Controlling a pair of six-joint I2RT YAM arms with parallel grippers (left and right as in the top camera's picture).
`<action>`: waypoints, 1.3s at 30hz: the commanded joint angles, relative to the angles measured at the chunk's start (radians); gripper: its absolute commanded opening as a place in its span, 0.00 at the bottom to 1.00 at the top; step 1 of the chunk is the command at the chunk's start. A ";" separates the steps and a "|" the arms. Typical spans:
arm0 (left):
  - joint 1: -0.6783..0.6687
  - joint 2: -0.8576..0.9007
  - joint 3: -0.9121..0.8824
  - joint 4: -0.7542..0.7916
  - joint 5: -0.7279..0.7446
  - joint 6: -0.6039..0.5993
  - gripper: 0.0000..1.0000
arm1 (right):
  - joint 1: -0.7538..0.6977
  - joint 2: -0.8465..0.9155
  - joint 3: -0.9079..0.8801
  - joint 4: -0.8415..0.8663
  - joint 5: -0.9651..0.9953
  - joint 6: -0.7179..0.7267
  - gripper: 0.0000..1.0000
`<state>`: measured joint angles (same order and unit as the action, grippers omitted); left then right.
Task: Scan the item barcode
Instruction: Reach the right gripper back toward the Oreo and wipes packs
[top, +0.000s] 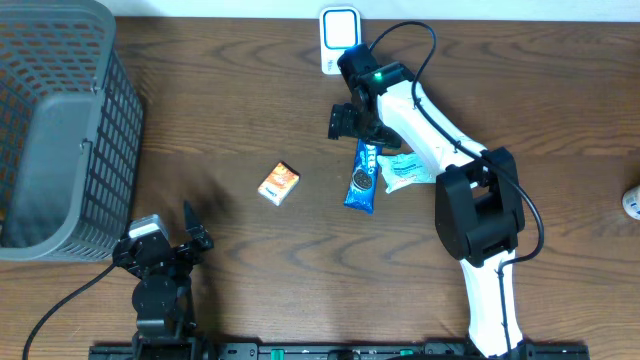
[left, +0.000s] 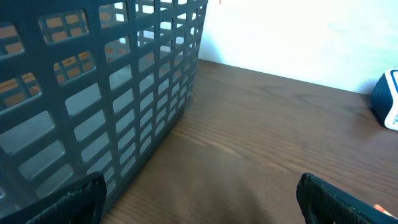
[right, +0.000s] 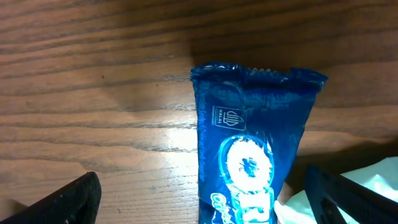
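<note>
Brown wood-grain counter (top: 250, 100) carries a blue cookie packet (top: 362, 177) lying flat just right of centre. The right pincer (top: 347, 122) hovers over the packet's 12 o'clock end, jaws spread wide and gripping nothing. From the right wrist, the packet (right: 249, 155) lies between the two dark fingers (right: 68, 202), clear of both. A pale teal-and-white wrapper (top: 405, 170) lies against its 3 o'clock side. A small orange box (top: 279, 184) sits apart at its 9 o'clock. A white-and-blue barcode scanner (top: 340, 40) stands at the counter's 12 o'clock edge. At 7 o'clock the left pincer (top: 195, 228) is likewise fully open and empty, near a grey mesh basket (top: 60, 130) at 9 o'clock.
</note>
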<state>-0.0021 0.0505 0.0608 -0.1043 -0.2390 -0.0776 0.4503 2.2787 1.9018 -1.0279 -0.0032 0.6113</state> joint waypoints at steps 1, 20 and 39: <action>-0.004 -0.001 -0.029 -0.009 -0.008 0.006 0.98 | -0.019 -0.003 0.000 -0.026 0.045 -0.054 0.99; -0.004 -0.001 -0.029 -0.009 -0.008 0.006 0.98 | -0.038 -0.030 0.003 -0.286 0.283 -0.703 0.99; -0.004 -0.001 -0.029 -0.009 -0.008 0.006 0.98 | -0.008 -0.033 -0.039 -0.307 0.274 -0.369 0.83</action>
<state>-0.0021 0.0505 0.0608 -0.1043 -0.2390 -0.0776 0.4217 2.2784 1.8805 -1.3384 0.1772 0.1143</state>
